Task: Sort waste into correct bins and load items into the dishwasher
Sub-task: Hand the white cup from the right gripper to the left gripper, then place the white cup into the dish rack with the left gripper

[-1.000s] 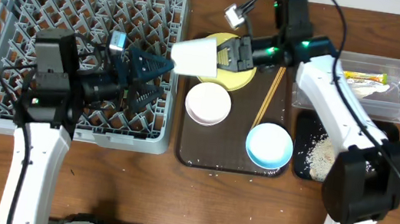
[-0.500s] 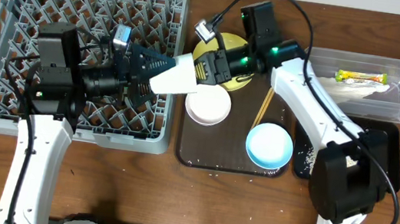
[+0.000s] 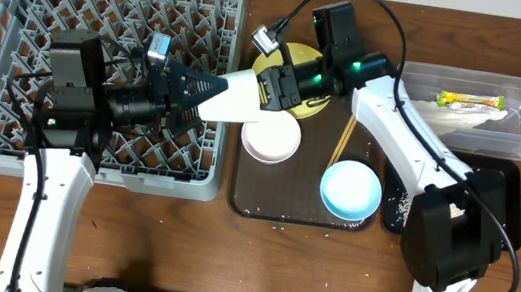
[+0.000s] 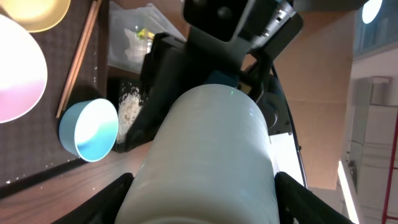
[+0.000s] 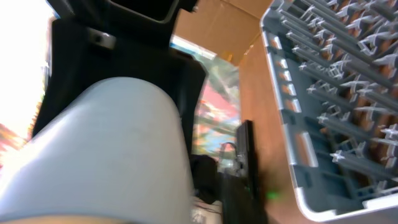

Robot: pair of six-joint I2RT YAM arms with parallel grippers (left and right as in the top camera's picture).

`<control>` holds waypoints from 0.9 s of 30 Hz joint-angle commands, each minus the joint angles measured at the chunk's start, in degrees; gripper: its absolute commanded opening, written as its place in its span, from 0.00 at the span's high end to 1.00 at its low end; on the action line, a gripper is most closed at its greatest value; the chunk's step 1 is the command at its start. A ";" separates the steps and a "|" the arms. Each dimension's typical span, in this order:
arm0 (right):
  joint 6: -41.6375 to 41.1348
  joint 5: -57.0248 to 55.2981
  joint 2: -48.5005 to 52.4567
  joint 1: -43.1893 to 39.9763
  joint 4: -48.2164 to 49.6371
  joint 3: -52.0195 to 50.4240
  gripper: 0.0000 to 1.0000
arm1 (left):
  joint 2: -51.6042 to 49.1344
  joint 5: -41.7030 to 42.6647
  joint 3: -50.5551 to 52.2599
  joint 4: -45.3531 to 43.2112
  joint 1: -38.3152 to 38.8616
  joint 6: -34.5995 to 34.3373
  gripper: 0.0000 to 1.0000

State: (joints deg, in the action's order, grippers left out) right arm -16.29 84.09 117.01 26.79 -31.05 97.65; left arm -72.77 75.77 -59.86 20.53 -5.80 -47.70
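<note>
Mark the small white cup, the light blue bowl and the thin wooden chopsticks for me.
small white cup (image 3: pixel 234 99), overhead view, middle of its side wall
light blue bowl (image 3: pixel 350 191), overhead view, centre of its inside
thin wooden chopsticks (image 3: pixel 344 140), overhead view, midway along the pair

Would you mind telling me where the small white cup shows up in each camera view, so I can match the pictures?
Overhead: the small white cup lies sideways above the dish rack's right edge.
Left wrist: the cup fills the lower centre.
Right wrist: the cup fills the lower left.
Shared landmark: none spans all three; the rack links overhead with right wrist, and the light blue bowl links overhead with left wrist.
</note>
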 commanded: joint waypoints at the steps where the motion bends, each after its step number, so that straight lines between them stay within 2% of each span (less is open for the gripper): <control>1: 0.44 -1.57 0.76 0.59 0.55 -0.33 0.60 | 0.22 1.79 -1.18 -0.31 0.04 2.10 0.56; 2: 0.46 -1.64 0.76 0.50 0.83 -0.33 0.53 | 0.22 1.79 -1.18 -0.31 0.04 2.27 0.57; 7: 0.44 -2.73 0.76 -1.90 1.29 -0.33 0.31 | 0.22 1.60 -1.18 -0.39 -0.15 2.36 0.59; 13: -0.83 -6.40 0.63 -10.32 1.20 -0.33 0.23 | 0.22 0.55 -1.18 -0.52 -2.12 3.78 0.61; 16: 0.09 -10.21 -0.04 -14.10 -1.03 -0.33 0.16 | 0.24 -6.16 -1.18 -0.48 -2.95 4.61 0.61; 20: 6.19 -21.40 -3.37 -15.80 -9.42 -0.31 0.11 | 0.22 -22.64 -1.46 1.92 -2.97 4.35 0.63; 27: 10.21 -43.67 -11.26 -14.34 -18.95 -0.31 0.01 | 0.22 -42.25 -9.38 19.26 -2.86 11.15 0.63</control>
State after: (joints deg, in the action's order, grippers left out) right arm -9.52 52.88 111.50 11.27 -49.01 97.27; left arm -72.84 45.63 -63.64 36.67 -8.51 -41.56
